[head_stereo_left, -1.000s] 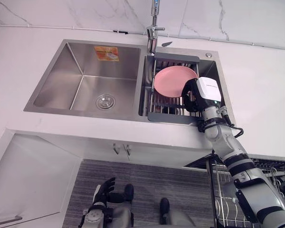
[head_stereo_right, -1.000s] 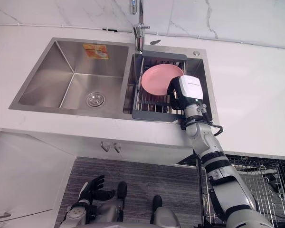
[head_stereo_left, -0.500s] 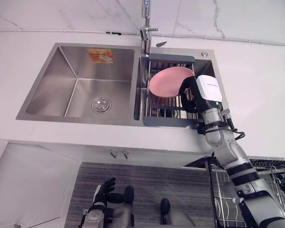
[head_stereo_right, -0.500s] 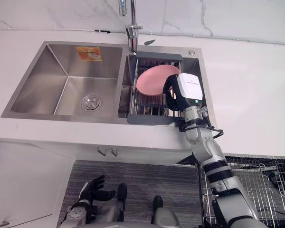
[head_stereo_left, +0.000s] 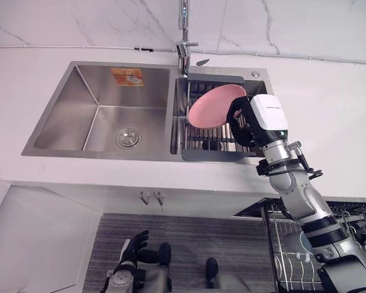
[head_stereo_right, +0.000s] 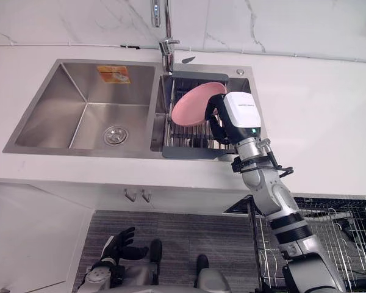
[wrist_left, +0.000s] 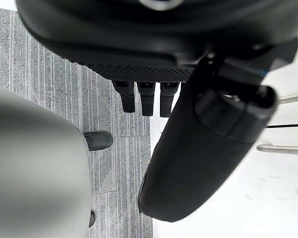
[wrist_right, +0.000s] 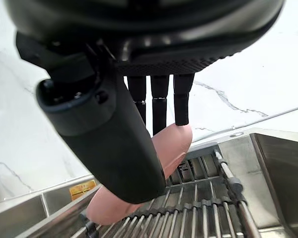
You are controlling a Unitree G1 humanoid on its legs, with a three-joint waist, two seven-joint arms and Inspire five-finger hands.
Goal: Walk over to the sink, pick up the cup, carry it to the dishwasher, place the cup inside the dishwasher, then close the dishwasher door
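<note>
A pink plate [head_stereo_left: 213,105] stands tilted over the grey dish rack [head_stereo_left: 215,155] in the sink's right basin; I see a cup in the dishwasher rack, partly behind my right arm. My right hand [head_stereo_left: 246,124] reaches in from the right and grips the plate's right edge. In the right wrist view the thumb [wrist_right: 104,134] lies across the plate's [wrist_right: 175,142] front and the fingers [wrist_right: 159,101] curl behind it. My left hand [head_stereo_left: 133,243] hangs low over the floor, fingers relaxed and holding nothing.
The left basin [head_stereo_left: 104,116] of the steel sink holds only its drain. A faucet [head_stereo_left: 183,38] rises behind the rack. White counter [head_stereo_left: 329,116] surrounds the sink. The open dishwasher's wire rack [head_stereo_left: 293,244] shows at the lower right, beside cabinet doors [head_stereo_left: 43,232].
The right hand has risen a little with the plate, which now tilts more and sits further left over the rack. The camera has shifted as well. The left hand stays put.
</note>
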